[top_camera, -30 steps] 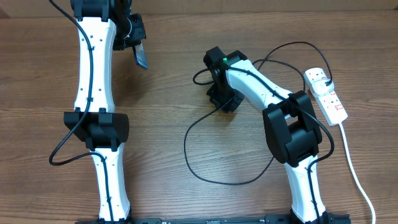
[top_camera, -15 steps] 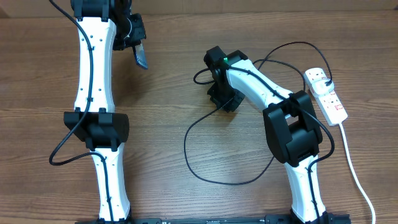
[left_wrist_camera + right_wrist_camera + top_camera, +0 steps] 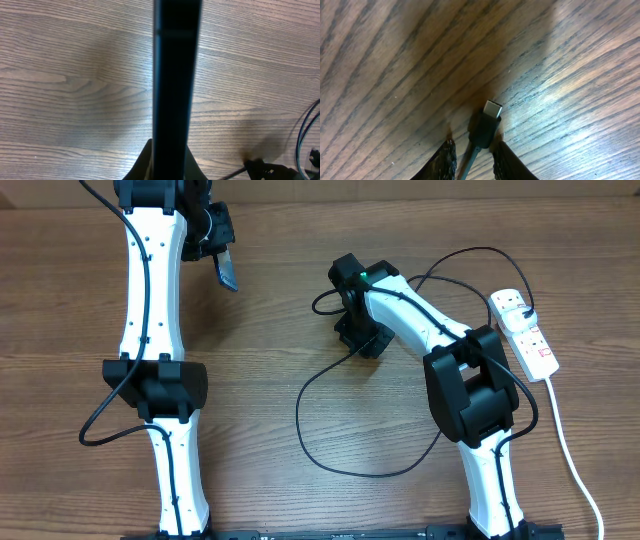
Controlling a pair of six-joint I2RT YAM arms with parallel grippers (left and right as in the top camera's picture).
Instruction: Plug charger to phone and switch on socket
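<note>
- Phone [image 3: 228,272] hangs clamped in our left claw [image 3: 213,246] over the far-left part of the worktop [image 3: 60,300], turned on edge, with its free short end pointing toward the near edge.
- Our right claw [image 3: 362,338], near the worktop's middle, stands open around the charger's plug, not yet gripping it, and the metal tip pokes out ahead of the fingers [image 3: 446,159].
- From that plug the phone lies leftward and slightly toward the far edge, well apart. We judge the tip must line up with the phone's long axis. We cannot see the port.
- The socket [image 3: 525,330] lies by the right edge, nearer our right arm.

White links [image 3: 150,270], black joints [image 3: 165,385], black cables [image 3: 100,420], green LED [image 3: 361,277].
</note>
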